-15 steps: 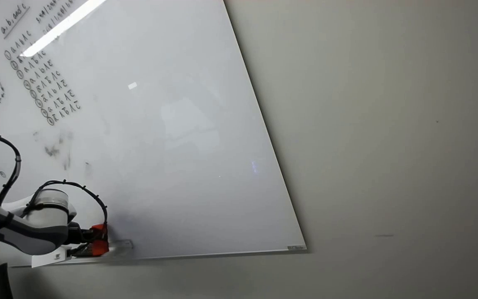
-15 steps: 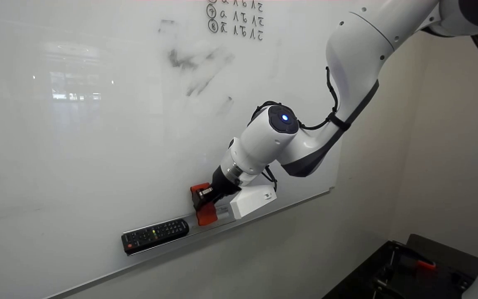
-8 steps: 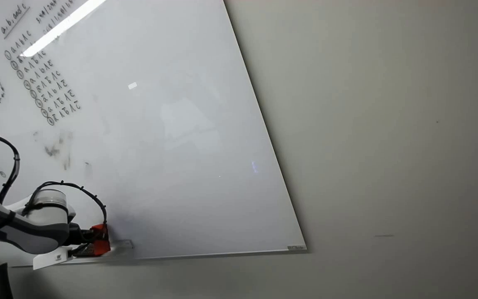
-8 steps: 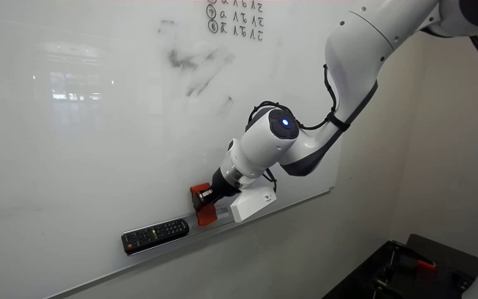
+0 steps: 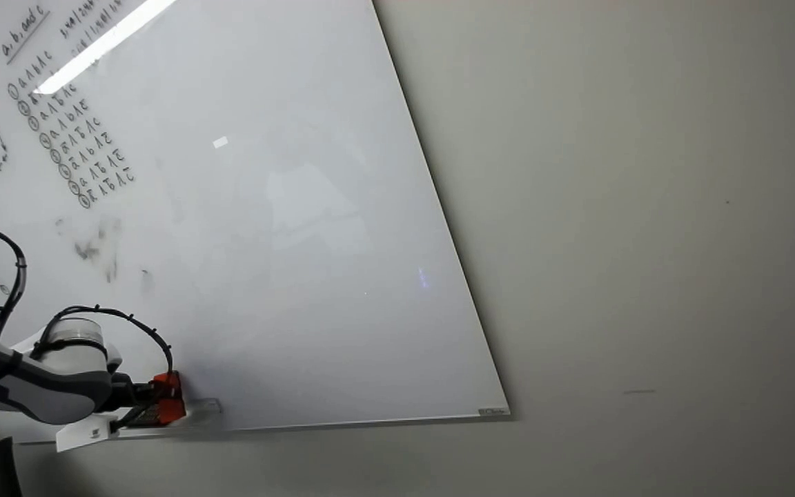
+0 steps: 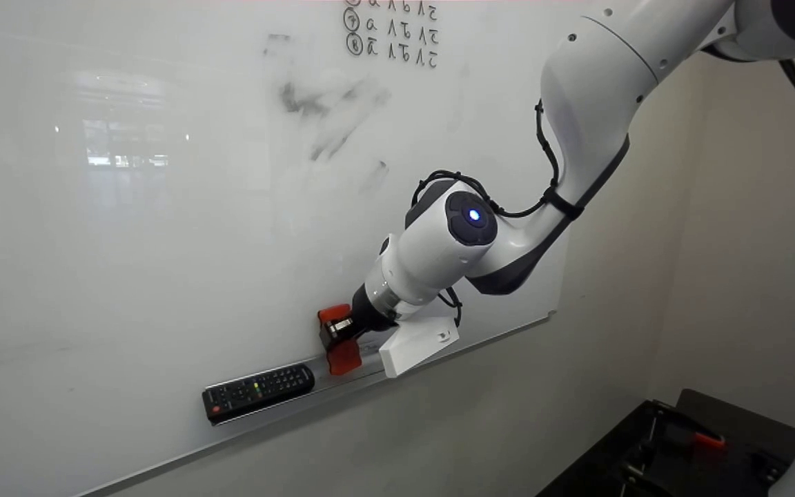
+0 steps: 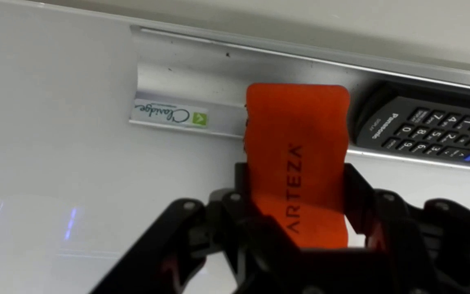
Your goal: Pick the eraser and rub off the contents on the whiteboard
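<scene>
Gripper (image 7: 297,179): clamped against both long sides of an orange-red eraser (image 7: 298,118), lettered ARTEZA. Eraser: at the foot of the whiteboard (image 6: 183,276), lower end over the silver tray (image 7: 194,79), just beside a black remote (image 7: 426,130); touching the tray or clear of it, hard to judge. Contents (image 6: 295,101): smudged dark strokes on the whiteboard, higher than the gripper, beneath rows of handwriting (image 6: 403,51).
</scene>
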Controlling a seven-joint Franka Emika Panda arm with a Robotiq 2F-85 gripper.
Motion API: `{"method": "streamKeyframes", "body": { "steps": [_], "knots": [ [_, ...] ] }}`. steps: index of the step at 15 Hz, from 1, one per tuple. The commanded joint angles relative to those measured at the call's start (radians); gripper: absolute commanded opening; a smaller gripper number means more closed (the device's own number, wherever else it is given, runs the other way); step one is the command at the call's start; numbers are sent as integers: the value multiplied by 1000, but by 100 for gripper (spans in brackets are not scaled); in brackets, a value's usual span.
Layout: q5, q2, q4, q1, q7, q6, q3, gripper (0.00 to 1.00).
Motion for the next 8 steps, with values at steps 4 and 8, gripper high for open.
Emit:
{"method": "streamKeyframes", "body": {
  "steps": [4,8],
  "knots": [
    [-95,20,23,12,149,-54,-11,30],
    [-149,24,22,10,225,-66,-7,30]
  ]
}}
